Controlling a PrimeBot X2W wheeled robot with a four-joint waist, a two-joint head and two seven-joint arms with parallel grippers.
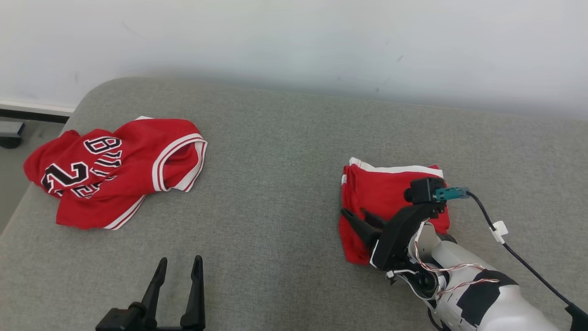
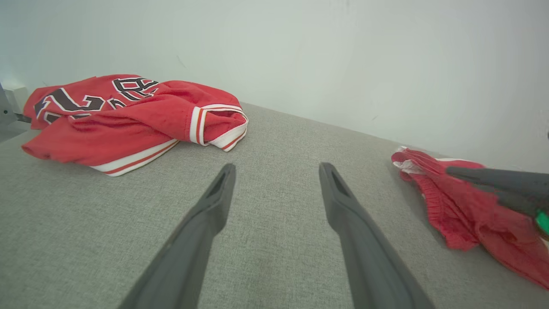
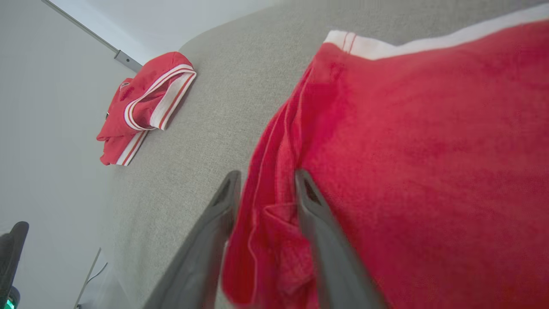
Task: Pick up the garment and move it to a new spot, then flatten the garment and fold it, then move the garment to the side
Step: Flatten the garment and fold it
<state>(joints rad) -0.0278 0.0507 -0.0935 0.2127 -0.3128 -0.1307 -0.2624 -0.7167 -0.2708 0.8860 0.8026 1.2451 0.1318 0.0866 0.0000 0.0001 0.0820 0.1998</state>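
Note:
A folded red garment [image 1: 390, 195] with white trim lies on the right of the grey cushioned surface [image 1: 275, 193]. My right gripper [image 1: 354, 214] rests at its front left edge. Seen from the right wrist, the fingers of that gripper [image 3: 266, 174] stand apart, open, with a loose fold of the garment [image 3: 407, 150] lying between them. My left gripper [image 1: 179, 260] is open and holds nothing, low over the bare surface near the front. The left wrist view looks along that gripper [image 2: 278, 166] and shows the folded garment [image 2: 454, 214] at the right.
A crumpled red jersey [image 1: 115, 170] with black-and-white lettering lies at the surface's far left; the same jersey [image 2: 128, 116] shows ahead of my left fingers. A pale wall [image 1: 294, 41] runs behind. The surface's rounded left edge drops to the floor [image 1: 14, 174].

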